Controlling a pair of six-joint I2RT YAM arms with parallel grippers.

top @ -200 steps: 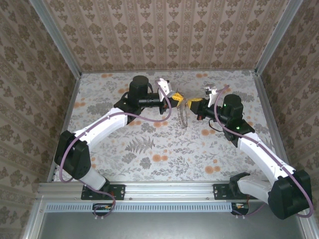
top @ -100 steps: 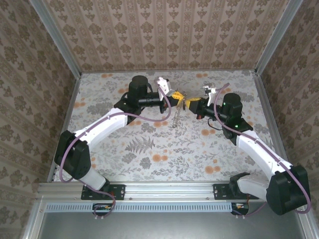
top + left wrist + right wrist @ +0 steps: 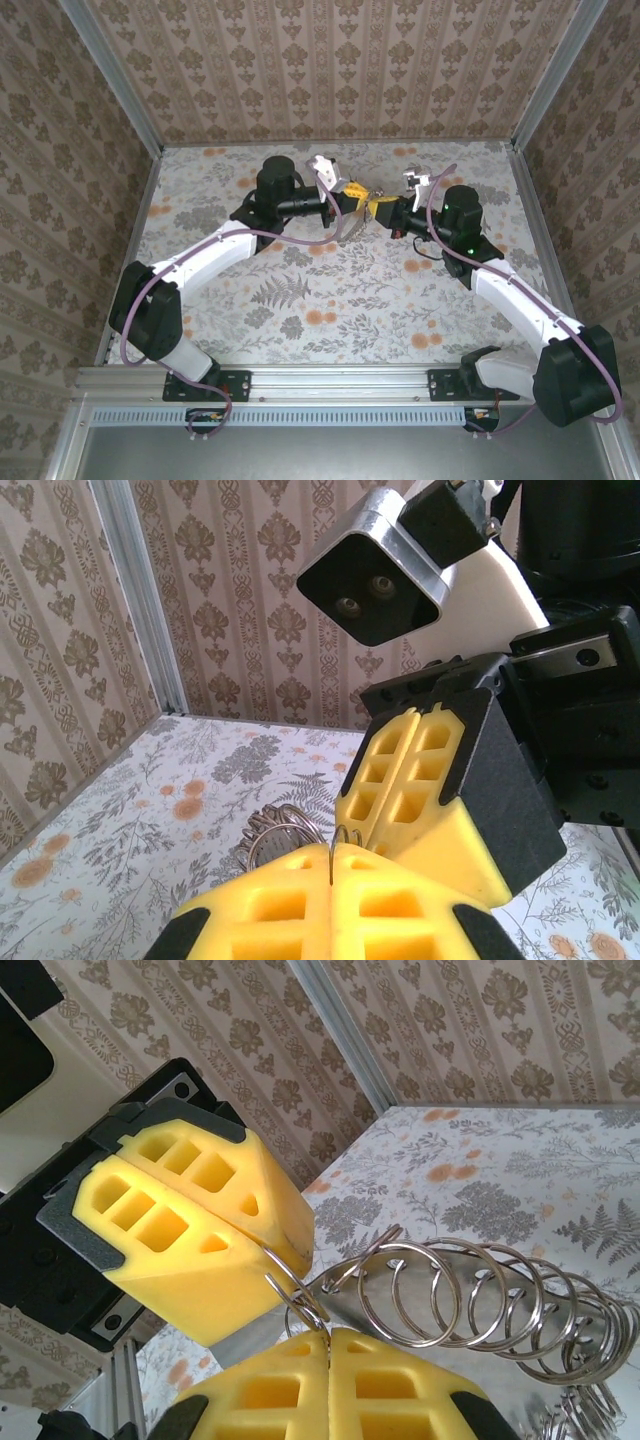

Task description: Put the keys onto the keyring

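Both grippers meet above the far middle of the table. My left gripper (image 3: 352, 193) (image 3: 330, 848) is shut, and a thin silver wire ring of the keyring (image 3: 341, 836) sticks out of the seam between its pads. My right gripper (image 3: 378, 203) (image 3: 328, 1332) is also shut, pinching the same small ring (image 3: 300, 1295). The left arm's yellow pads (image 3: 190, 1220) grip that ring from the other side. A row of several larger silver rings (image 3: 480, 1290) trails off it, with flat grey metal (image 3: 450, 1360) behind them that may be the keys. The bunch hangs below the grippers (image 3: 344, 228).
The floral table top (image 3: 300, 300) lies below, boxed in by patterned walls (image 3: 330, 70) with metal corner posts (image 3: 540, 80). The right arm's camera housing (image 3: 380, 575) looms close above the left pads. The two arms' fingers almost touch.
My right gripper has moved only slightly left, still close to the left one. The hanging rings have swung left with it. The left arm has hardly moved.
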